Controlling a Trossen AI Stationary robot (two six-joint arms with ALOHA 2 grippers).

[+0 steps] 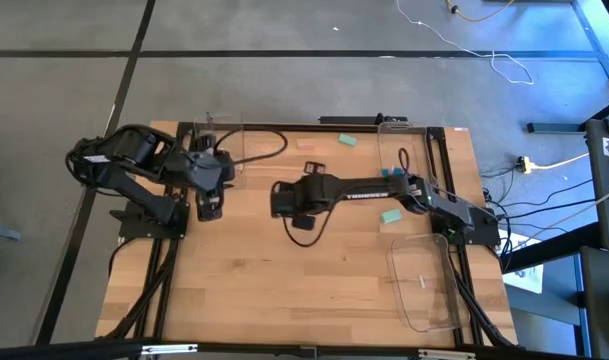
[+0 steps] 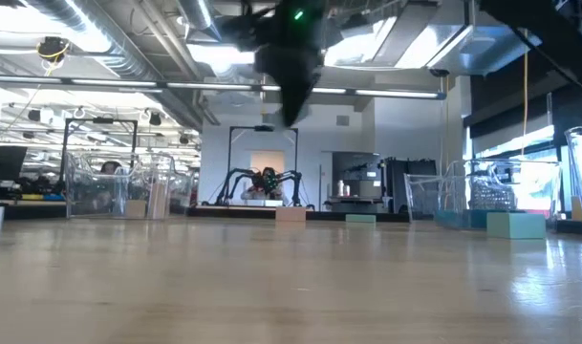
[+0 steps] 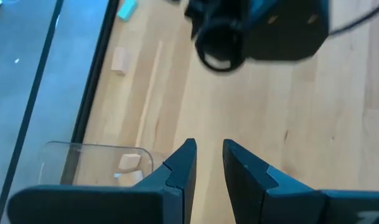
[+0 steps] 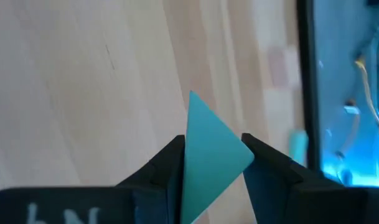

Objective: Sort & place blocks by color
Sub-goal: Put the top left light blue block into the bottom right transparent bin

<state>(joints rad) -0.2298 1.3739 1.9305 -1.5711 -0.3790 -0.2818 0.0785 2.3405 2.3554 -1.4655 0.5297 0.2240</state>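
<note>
**Right gripper holding a mint wedge over mid-table**

The right gripper [image 4: 211, 155] is clamping a pale mint wedge block [image 4: 211, 152] between its two fingers, the block's pointed corner sticking out past the fingertips. In the high view this gripper [image 1: 296, 200] is hanging over the middle of the wooden table [image 1: 284, 290], its arm reaching in from about 3 o'clock. In the low view it is hovering clear above the tabletop.

The left gripper [image 3: 208, 158] is waiting at about 9 o'clock on the table [image 1: 210, 200], its fingers standing only a narrow way apart with nothing between them. Just beside it, toward 12 o'clock, a clear tray [image 3: 58, 155] is holding tan blocks [image 3: 130, 162].

The other blocks are lying scattered. A tan block [image 1: 312, 170] is sitting near 12 o'clock of the right gripper, and a mint block [image 1: 347, 140] is resting farther out near the 12 o'clock edge. Another mint block [image 1: 390, 215] is lying under the right arm toward 3 o'clock, with a blue block [image 1: 389, 173] near a second clear tray [image 1: 394, 128] at about 1 o'clock. A third clear tray [image 1: 424, 290] is sitting toward 4 o'clock.
</note>
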